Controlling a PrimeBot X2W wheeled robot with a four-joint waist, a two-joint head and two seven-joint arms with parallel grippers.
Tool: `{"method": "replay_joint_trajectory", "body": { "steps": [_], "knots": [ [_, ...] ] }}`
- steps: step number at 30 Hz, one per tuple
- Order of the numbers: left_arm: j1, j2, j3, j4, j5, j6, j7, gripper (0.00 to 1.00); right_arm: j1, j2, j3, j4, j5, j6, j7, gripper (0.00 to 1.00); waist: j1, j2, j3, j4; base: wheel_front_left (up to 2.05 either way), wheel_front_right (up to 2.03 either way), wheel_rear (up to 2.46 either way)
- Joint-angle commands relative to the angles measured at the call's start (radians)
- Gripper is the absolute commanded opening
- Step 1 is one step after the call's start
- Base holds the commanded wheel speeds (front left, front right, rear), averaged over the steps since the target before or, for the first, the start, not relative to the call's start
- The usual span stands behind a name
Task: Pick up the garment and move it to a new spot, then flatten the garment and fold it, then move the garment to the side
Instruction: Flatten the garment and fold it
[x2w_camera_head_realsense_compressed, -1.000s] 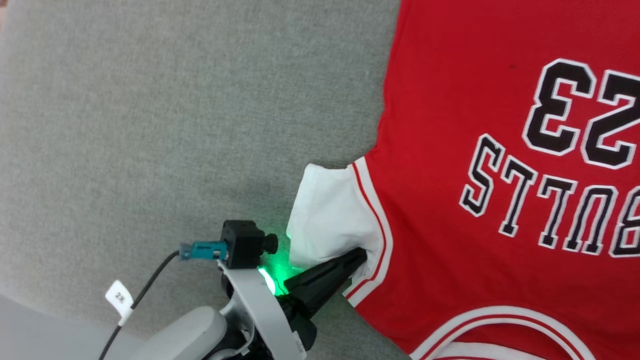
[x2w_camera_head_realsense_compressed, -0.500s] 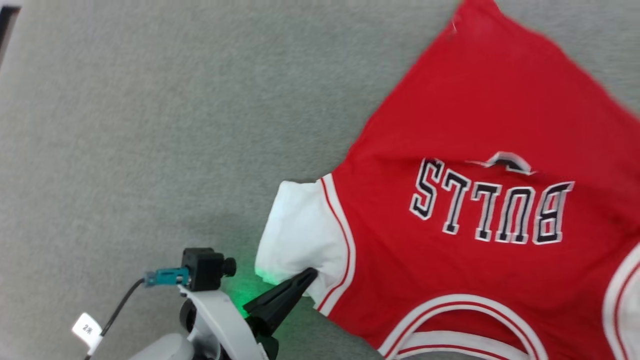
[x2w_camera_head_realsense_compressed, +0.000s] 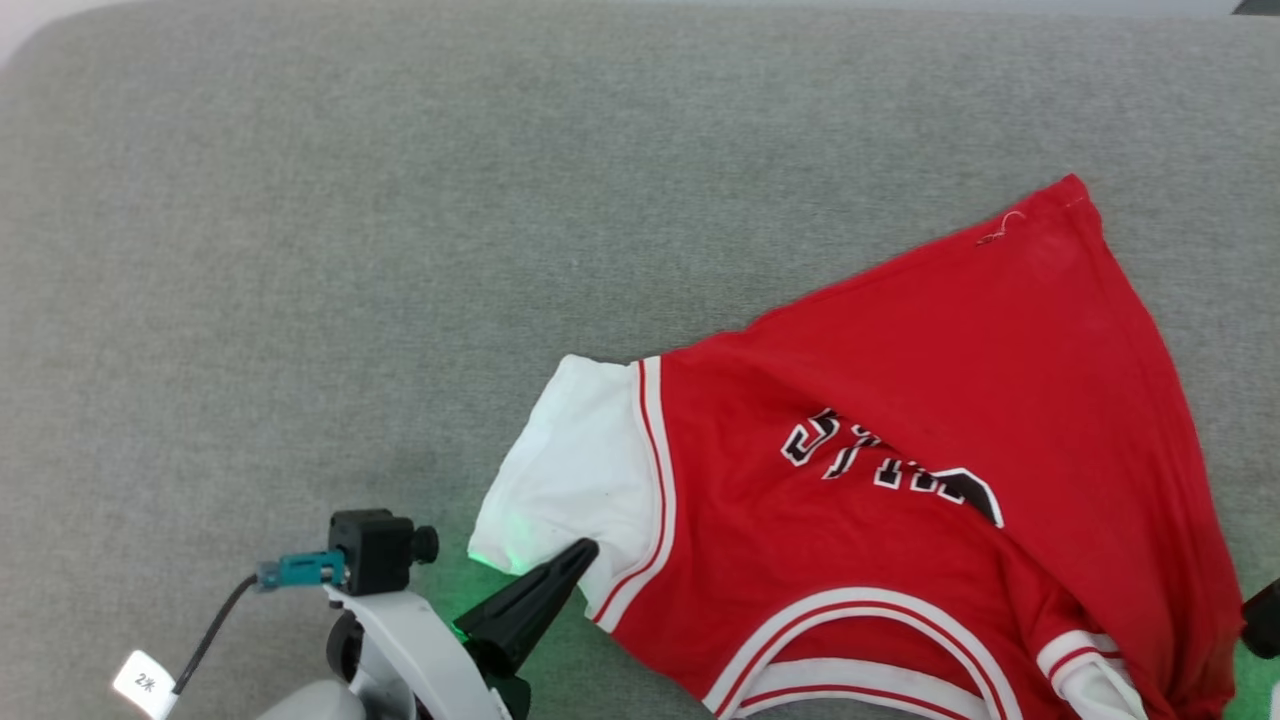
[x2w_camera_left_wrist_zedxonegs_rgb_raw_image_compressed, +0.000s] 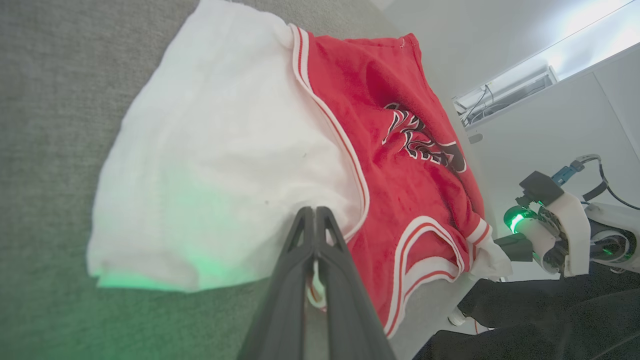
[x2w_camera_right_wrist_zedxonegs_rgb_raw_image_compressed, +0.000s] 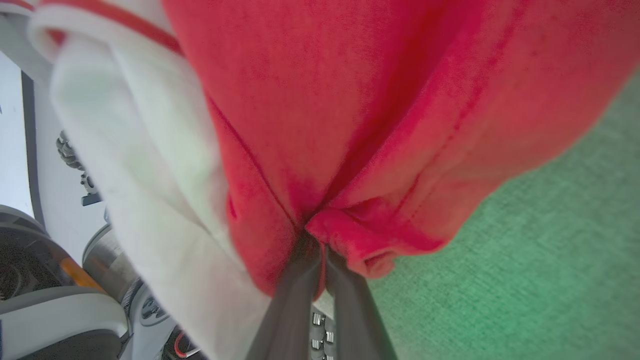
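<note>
While the garment (x2w_camera_head_realsense_compressed: 900, 400) lies on the grey fabric surface (x2w_camera_head_realsense_compressed: 300, 250) at the right of the head view, each gripper has hold of it at the edge nearest the robot. The red body is not flat: a crease runs across the chest, so the black, white-outlined lettering (x2w_camera_head_realsense_compressed: 890, 465) is folded in on itself and only partly legible. The far red corner (x2w_camera_head_realsense_compressed: 1070, 200) points up that view, and the white-and-red collar trim (x2w_camera_head_realsense_compressed: 850, 620) curves along the bottom edge.

The left gripper (x2w_camera_head_realsense_compressed: 585, 548) reaches in from the lower left. Its fingers are pressed together on the cloth where the white sleeve (x2w_camera_head_realsense_compressed: 570, 470) meets the striped trim. In the left wrist view the left gripper (x2w_camera_left_wrist_zedxonegs_rgb_raw_image_compressed: 312, 212) shows a sliver of white and red trim caught between the two fingers, with the sleeve spread flat on the surface beyond them. A green glow falls on the sleeve's near corner and on the grey fabric beside it.

The right gripper (x2w_camera_head_realsense_compressed: 1262, 618) appears as a dark shape at the right edge of the head view, beside the other sleeve (x2w_camera_head_realsense_compressed: 1090, 680). In the right wrist view its fingers (x2w_camera_right_wrist_zedxonegs_rgb_raw_image_compressed: 300, 280) are closed on a gathered bunch of red cloth, with white sleeve fabric hanging just to their left.

A small black camera (x2w_camera_head_realsense_compressed: 370, 550) with a teal plug (x2w_camera_head_realsense_compressed: 295, 570) sits on the left wrist.
</note>
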Motion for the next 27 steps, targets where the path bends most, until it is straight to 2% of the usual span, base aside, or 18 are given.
{"method": "replay_joint_trajectory", "body": {
  "steps": [1,2,3,5,14,16,19,22,27],
  "knots": [
    [0.008,0.005,0.005,0.003,-0.002,0.008,-0.005,0.0,0.026,0.038,0.006,0.011,-0.027,-0.002,-0.012,0.09,0.0,0.0,-0.007,-0.009,0.0,0.0,0.0],
    [0.01,0.007,0.006,0.004,-0.001,0.009,-0.007,0.0,0.026,0.053,-0.011,0.019,-0.044,-0.002,-0.031,0.49,0.0,0.0,-0.008,-0.013,0.0,0.0,0.0],
    [0.011,0.008,0.008,0.004,0.0,0.012,-0.009,0.0,0.021,0.064,-0.033,0.027,-0.062,-0.002,-0.05,1.0,0.0,0.0,-0.009,-0.017,0.0,0.0,0.0],
    [0.012,0.011,0.011,0.001,0.001,0.017,-0.012,0.0,0.021,0.064,-0.077,0.048,-0.085,-0.004,-0.078,1.0,0.0,0.0,-0.01,-0.023,0.0,0.0,0.0],
    [0.003,0.003,0.011,-0.011,0.017,0.02,-0.025,0.0,0.072,-0.104,-0.326,0.054,-0.119,-0.002,-0.113,1.0,0.0,0.0,-0.002,-0.016,0.0,0.0,0.0],
    [-0.005,-0.004,0.008,-0.013,0.02,0.019,-0.026,0.0,0.049,-0.115,-0.395,0.067,-0.147,-0.002,-0.127,1.0,0.0,0.0,0.003,-0.007,0.0,0.0,0.0],
    [-0.021,-0.017,0.003,-0.013,0.03,0.013,-0.025,0.0,-0.011,-0.058,-0.481,0.058,-0.2,-0.002,-0.14,1.0,0.0,0.0,0.015,0.009,0.0,0.0,0.0],
    [-0.042,-0.031,-0.003,-0.012,0.039,0.007,-0.02,0.0,-0.104,0.023,-0.525,0.055,-0.321,-0.002,-0.11,1.0,0.0,0.0,0.036,0.031,0.0,0.0,0.0],
    [-0.073,-0.058,-0.013,0.002,0.053,-0.002,-0.017,0.0,-0.295,0.184,-0.482,0.103,-0.442,-0.002,0.017,1.0,0.0,0.0,0.075,0.073,0.0,0.0,0.0]
  ]
}}
